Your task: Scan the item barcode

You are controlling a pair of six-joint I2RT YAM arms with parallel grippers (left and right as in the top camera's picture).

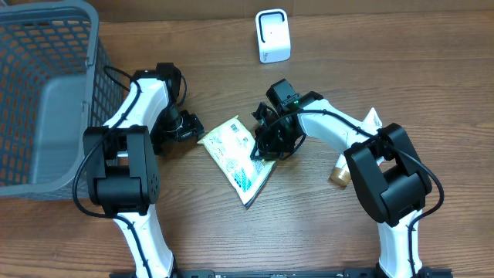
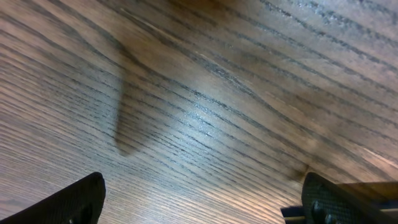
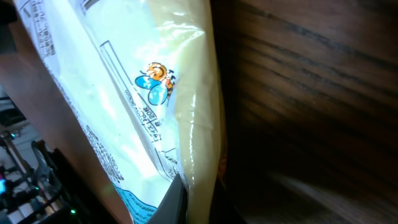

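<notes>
Right jaws: clamping tight on one edge of packet, contact mostly hidden.
Left jaws: hovering wide apart over bench, holding nothing.
Printing: showing blurred, small text unreadable.

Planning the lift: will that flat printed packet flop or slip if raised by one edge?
Probably floppy: the packet looks thin and flat, pinched at one edge by the right gripper. Its glossy film may slip. Likely light.

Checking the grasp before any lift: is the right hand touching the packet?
Touching. The right wrist view shows the packet pinched against a finger; overhead, the right hand sits on its edge.
</notes>
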